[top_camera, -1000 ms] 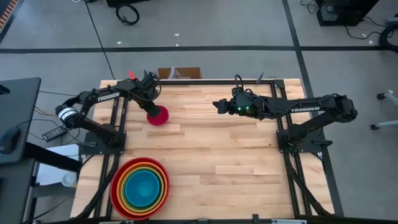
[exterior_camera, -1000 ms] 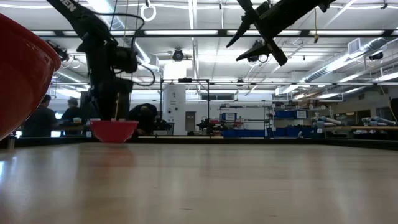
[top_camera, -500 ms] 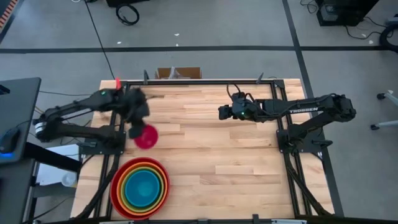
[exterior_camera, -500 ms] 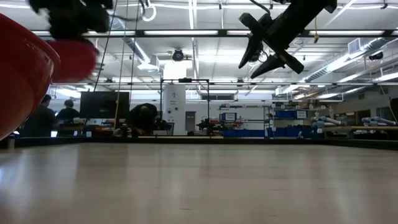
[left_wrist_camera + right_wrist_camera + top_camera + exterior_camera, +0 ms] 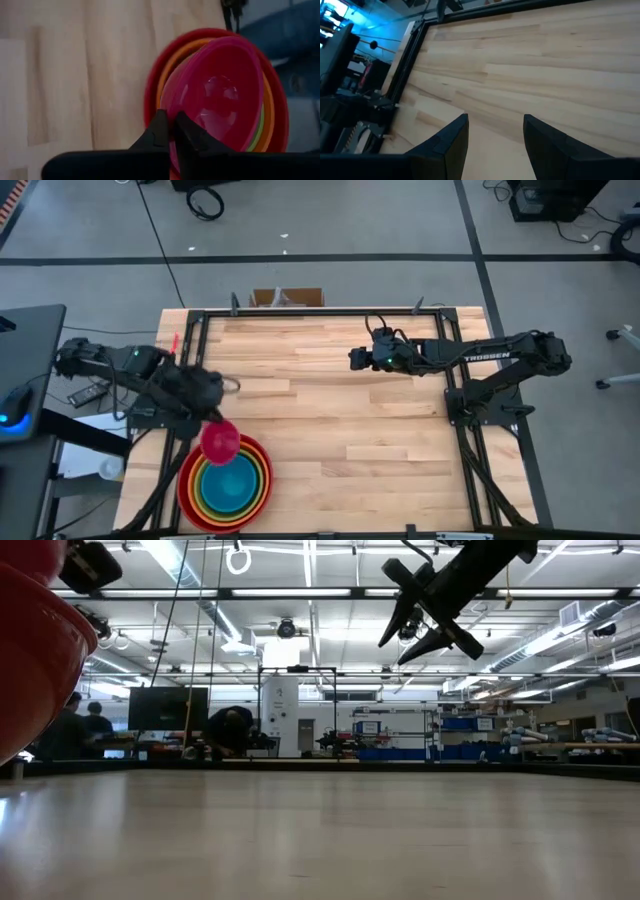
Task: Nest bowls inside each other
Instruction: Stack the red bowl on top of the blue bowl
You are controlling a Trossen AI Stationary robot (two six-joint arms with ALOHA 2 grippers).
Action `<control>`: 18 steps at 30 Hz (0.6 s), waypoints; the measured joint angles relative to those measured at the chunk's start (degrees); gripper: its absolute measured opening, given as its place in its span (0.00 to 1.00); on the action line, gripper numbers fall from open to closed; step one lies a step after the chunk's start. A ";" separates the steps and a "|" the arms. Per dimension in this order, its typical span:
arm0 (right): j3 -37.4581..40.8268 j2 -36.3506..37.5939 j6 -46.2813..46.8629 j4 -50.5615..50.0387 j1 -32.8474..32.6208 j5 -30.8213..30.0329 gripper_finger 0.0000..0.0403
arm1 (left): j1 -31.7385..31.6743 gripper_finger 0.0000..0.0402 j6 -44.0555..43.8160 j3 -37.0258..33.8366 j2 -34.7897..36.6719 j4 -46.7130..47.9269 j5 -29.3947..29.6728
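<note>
The pink bowl (image 5: 221,441) hangs over the near-left corner of the tabletop (image 5: 340,410), above the rim of the stack of bowls (image 5: 226,480) and toward its far-left side, not yet seated in it. The stack looks already nested, so by appearance only this 1 bowl remains to lower and release. The left tool (image 5: 171,131) is clamped shut on the pink bowl's rim. The right tool (image 5: 492,131) waits open above the tabletop's far middle, holding nothing.

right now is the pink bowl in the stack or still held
Held, not nested. The left end effector is shut on the pink bowl's rim, carrying it above the edge of the stack.
</note>
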State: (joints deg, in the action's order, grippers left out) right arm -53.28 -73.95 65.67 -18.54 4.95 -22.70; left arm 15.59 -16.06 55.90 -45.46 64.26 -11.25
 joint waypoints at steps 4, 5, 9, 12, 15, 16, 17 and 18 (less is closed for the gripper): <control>0.00 0.00 -0.07 -0.03 0.18 0.28 0.48 | 8.46 0.02 -0.18 0.00 -3.37 -0.29 3.67; 0.00 0.00 -0.07 -0.03 0.30 0.29 0.48 | 10.18 0.02 -0.34 0.00 -4.49 -0.27 3.90; 0.00 0.00 0.49 0.03 0.48 0.28 0.48 | 15.32 0.02 -1.20 -0.02 -9.20 -0.42 3.96; 0.00 0.00 0.80 0.86 0.07 0.29 0.48 | 17.82 0.02 -2.38 -0.04 -12.40 -0.69 3.96; 0.00 0.00 0.83 1.95 -0.46 0.31 0.48 | 18.97 0.02 -3.44 -0.07 -13.88 -2.10 3.96; 0.00 0.00 0.83 2.36 -0.52 0.31 0.48 | 19.29 0.02 -3.97 -0.07 -14.06 -3.17 3.98; 0.00 0.00 0.83 2.88 -0.52 0.31 0.48 | 19.52 0.02 -4.52 -0.07 -14.19 -4.44 3.98; 0.00 0.00 0.83 3.49 -0.51 0.33 0.48 | 19.82 0.02 -5.12 -0.07 -14.23 -5.56 4.03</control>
State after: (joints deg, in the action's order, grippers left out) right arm -53.28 -73.95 66.50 -15.04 4.44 -22.37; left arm 35.41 -21.18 55.83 -59.70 58.70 -7.22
